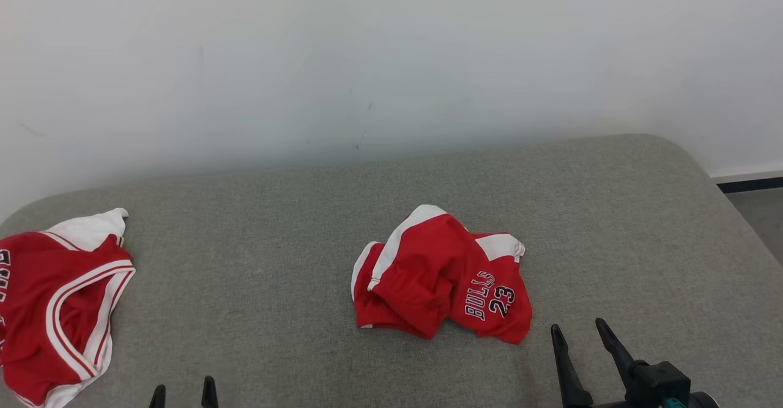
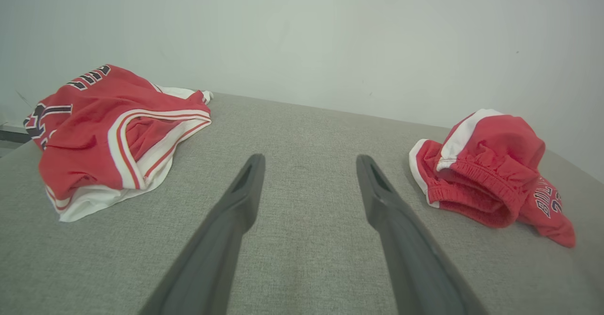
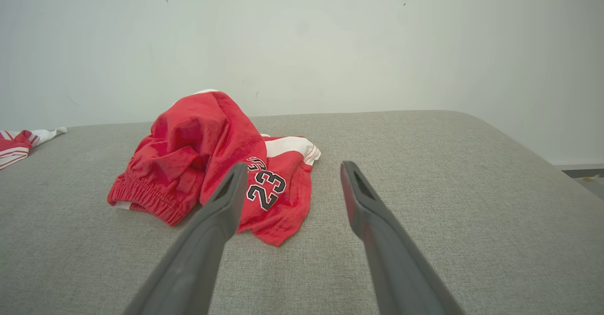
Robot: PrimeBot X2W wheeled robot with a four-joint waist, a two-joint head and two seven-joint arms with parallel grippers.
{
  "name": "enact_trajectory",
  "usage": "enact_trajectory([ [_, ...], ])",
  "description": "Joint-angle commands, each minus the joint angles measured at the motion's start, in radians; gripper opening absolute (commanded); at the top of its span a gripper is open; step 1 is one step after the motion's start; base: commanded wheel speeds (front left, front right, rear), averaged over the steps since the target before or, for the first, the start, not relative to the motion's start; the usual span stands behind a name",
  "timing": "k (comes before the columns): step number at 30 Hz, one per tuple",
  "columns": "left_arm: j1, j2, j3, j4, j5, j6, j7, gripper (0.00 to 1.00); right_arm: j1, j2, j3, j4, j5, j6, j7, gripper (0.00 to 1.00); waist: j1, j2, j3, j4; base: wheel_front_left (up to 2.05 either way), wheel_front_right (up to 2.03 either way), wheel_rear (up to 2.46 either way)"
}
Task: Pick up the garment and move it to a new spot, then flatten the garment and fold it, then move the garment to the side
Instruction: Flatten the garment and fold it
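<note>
While both the left gripper (image 1: 183,386), lower left of the frame, and the right gripper (image 1: 577,326), lower right, stand spread and empty, the pick-up appears not yet begun. The crumpled red shorts (image 1: 440,273) lie untouched mid-frame on the grey pad (image 1: 275,224); next, the left gripper likely must reach a raised fold and close.

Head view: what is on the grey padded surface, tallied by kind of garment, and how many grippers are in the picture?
Shorts: 1, the red Bulls shorts, crumpled near the middle.
Jerseys: 1, the red jersey with white trim, at the left edge.
Grippers: 2, the left gripper and the right gripper, both open and holding nothing.
Total: 4.
</note>
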Motion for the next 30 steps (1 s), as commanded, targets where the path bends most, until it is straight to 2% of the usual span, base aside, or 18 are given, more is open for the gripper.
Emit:
enact_trajectory([
  [1,0.0,-0.003,0.001,0.001,0.01,-0.008,-0.001,1.0,0.006,-0.001,-0.002,0.001,0.006,-0.002,0.0,1.0,0.0001,0.0,0.001,0.0,0.0,0.0,0.0],
  [24,-0.047,-0.008,-0.018,0.018,0.023,-0.001,-0.001,1.0,-0.016,-0.001,0.005,0.007,0.016,-0.002,-0.008,1.0,0.0001,0.0,0.016,-0.008,0.0,0.0,0.0],
  [30,-0.112,-0.008,-0.051,0.067,-0.008,-0.025,0.021,1.0,-0.025,-0.001,0.021,0.01,0.024,-0.002,-0.008,1.0,0.0001,0.0,0.034,-0.048,0.0,0.0,0.0],
])
